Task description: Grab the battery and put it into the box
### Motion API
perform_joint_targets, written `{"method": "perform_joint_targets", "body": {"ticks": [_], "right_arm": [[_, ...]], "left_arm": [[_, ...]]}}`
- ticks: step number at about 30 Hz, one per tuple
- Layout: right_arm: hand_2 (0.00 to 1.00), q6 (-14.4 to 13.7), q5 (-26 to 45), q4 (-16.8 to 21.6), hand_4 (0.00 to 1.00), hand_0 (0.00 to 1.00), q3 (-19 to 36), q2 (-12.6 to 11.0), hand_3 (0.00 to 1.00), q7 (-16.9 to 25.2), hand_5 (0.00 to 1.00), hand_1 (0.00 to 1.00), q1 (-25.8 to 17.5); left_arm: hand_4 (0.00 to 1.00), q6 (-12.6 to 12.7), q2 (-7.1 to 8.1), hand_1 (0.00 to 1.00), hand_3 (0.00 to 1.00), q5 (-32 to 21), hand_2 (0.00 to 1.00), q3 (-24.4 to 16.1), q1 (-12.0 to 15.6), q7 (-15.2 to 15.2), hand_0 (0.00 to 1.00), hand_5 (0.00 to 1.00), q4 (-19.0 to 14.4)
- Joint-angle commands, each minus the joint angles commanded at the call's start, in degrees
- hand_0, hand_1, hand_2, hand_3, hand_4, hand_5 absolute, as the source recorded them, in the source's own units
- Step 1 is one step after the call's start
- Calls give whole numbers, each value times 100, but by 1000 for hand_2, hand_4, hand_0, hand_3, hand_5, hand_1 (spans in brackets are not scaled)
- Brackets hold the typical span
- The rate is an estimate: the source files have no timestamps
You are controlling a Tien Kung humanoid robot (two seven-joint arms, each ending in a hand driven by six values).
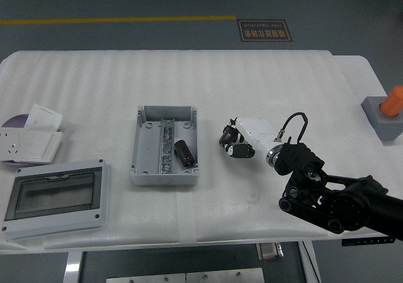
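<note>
A dark cylindrical battery lies inside the open grey box, on the right side of its metal rail. My right hand, white with black fingers, hovers just right of the box over the table. Its fingers are curled loosely and hold nothing. The black right arm comes in from the lower right. My left arm is out of view.
The box's lid with a clear window lies at the front left. White wall sockets and a purple disc sit at the far left. A grey block with an orange cylinder stands off the table's right edge.
</note>
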Motion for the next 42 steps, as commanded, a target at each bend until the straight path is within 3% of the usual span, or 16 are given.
{"method": "perform_joint_targets", "body": {"ticks": [10, 17, 23, 29, 30, 35, 36, 41, 42], "right_arm": [[386, -129, -84, 298, 310, 307, 301, -78, 532, 3, 2, 453, -26], [383, -336, -233, 815, 292, 307, 594, -60, 532, -20, 2, 451, -119], [381, -669, -170, 1129, 277, 306, 693, 150, 530, 381, 2, 454, -200], [381, -544, -2, 1108, 277, 305, 520, 266, 534, 718, 2, 453, -118], [506, -529, 10, 1095, 315, 347, 487, 277, 635, 752, 2, 471, -99], [506, -464, -1, 1040, 315, 347, 328, 305, 635, 793, 2, 471, -6], [730, -452, 5, 1033, 408, 562, 313, 305, 760, 795, 227, 668, 3], [730, -312, 63, 1001, 408, 562, 249, 303, 760, 740, 227, 668, 22], [851, -294, 69, 996, 620, 743, 248, 304, 980, 723, 354, 773, 18]], "left_arm": [[484, 12, -5, 666, 566, 8, 575, -10, 3, -7, 594, 528, 2], [486, 10, -15, 666, 566, 70, 576, -77, 25, 22, 594, 531, 8], [487, 5, -35, 667, 566, 447, 575, -462, 99, 200, 594, 533, 29], [488, 11, -40, 666, 567, 648, 575, -670, 111, 279, 594, 534, 42], [490, 12, -40, 667, 567, 665, 575, -686, 109, 284, 594, 537, 42], [490, 12, -41, 667, 567, 737, 575, -744, 100, 307, 594, 537, 42], [491, 9, -40, 667, 567, 746, 574, -752, 98, 311, 594, 537, 42], [491, 1, -34, 667, 567, 780, 574, -775, 95, 327, 594, 537, 44], [491, 1, -34, 667, 566, 780, 571, -776, 96, 328, 594, 537, 44]]}}
